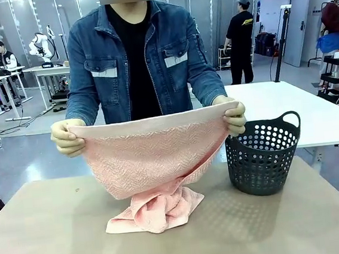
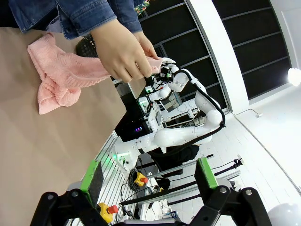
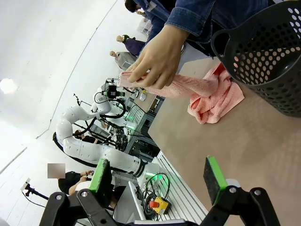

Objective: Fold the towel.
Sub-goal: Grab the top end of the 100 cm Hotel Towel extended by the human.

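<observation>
Spreads the towel (image 1: pixel 154 155) by two corners near the counter's (image 1: pixel 299 222) far edge, tail heaped below, with left pincer (image 2: pixel 149 179) and right pincer (image 3: pixel 157 178) released, empty. Likely calls next for laying flat.

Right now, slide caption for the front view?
Person holds towel by two corners, lower end bunched on table beside a basket.

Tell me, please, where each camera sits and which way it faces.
Front view: fixed on the robot's side, facing across the table at the person, whose hands hold the towel up beside the basket.
Left wrist view: on the left arm, looking past its open left hand at the towel.
Right wrist view: on the right arm, looking past its open right hand toward towel and basket.
Shared: all three show the towel.
</observation>
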Available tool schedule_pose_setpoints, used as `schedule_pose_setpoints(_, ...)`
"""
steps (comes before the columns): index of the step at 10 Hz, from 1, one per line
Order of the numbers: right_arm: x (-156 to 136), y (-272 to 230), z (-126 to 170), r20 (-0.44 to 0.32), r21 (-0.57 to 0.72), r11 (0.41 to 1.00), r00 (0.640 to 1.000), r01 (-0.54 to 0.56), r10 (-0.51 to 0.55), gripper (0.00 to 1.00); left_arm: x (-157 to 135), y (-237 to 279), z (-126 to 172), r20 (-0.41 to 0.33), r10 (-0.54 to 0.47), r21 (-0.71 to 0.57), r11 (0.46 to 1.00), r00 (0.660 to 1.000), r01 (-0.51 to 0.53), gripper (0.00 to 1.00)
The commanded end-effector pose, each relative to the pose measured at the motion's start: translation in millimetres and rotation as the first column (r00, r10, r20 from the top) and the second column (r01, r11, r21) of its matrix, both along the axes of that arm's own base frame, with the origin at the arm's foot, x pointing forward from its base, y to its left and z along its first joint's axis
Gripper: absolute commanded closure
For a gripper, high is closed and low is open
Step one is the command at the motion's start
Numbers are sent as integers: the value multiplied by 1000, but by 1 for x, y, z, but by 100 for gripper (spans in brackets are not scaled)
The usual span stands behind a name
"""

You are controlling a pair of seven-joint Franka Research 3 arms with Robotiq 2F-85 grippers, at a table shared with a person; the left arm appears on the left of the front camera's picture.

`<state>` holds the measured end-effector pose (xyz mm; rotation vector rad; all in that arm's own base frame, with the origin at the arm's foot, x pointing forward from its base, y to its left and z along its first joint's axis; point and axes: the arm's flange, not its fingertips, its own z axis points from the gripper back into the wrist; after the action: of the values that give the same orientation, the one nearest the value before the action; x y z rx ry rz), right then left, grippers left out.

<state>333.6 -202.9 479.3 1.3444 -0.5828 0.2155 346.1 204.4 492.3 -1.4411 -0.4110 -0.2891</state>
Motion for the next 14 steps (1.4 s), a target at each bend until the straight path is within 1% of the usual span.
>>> schedule_pose_setpoints(1,0,0,0,0,0,1000,1000,0,0,0,0,0,0,0,0,0,1000,1000,0,0)
schedule_pose_setpoints(2,-3,2,24,124,-124,992,992,1,14,0,-9,-8,27,153,-52,169,985,987,26,0)
schedule_pose_setpoints(3,-7,12,58,237,-242,970,968,-29,88,0,-18,-22,63,285,-108,378,926,953,-7,0)
schedule_pose_setpoints(4,-9,29,86,306,-375,926,939,-35,159,0,-25,-40,92,364,-181,504,863,914,-29,0)
schedule_pose_setpoints(5,-9,50,109,359,-493,869,901,-39,244,0,-29,-60,115,438,-246,593,802,865,-72,0)
schedule_pose_setpoints(6,-9,72,129,401,-592,806,861,-16,312,0,-30,-83,132,502,-299,652,747,811,-128,0)
schedule_pose_setpoints(7,-12,100,145,410,-691,723,819,-9,402,0,-34,-109,146,565,-352,693,693,746,-198,0)
schedule_pose_setpoints(8,-18,133,163,413,-789,613,761,26,499,0,-39,-142,160,640,-424,720,622,641,-307,0)
schedule_pose_setpoints(9,-26,159,178,414,-832,553,711,42,569,0,-46,-165,169,669,-480,725,590,567,-355,0)
schedule_pose_setpoints(10,-30,177,187,402,-861,506,682,54,611,0,-49,-180,173,674,-503,729,573,541,-375,0)
schedule_pose_setpoints(11,-34,193,191,392,-885,457,665,85,636,0,-52,-192,174,682,-521,728,551,513,-408,0)
schedule_pose_setpoints(12,-35,202,194,388,-889,451,655,81,648,0,-53,-197,174,694,-525,718,554,492,-422,0)
schedule_pose_setpoints(13,-36,207,195,402,-878,472,652,76,643,0,-53,-198,173,701,-513,709,576,495,-407,0)
schedule_pose_setpoints(14,-36,206,204,395,-889,452,630,77,669,0,-57,-200,186,702,-528,710,570,477,-414,0)
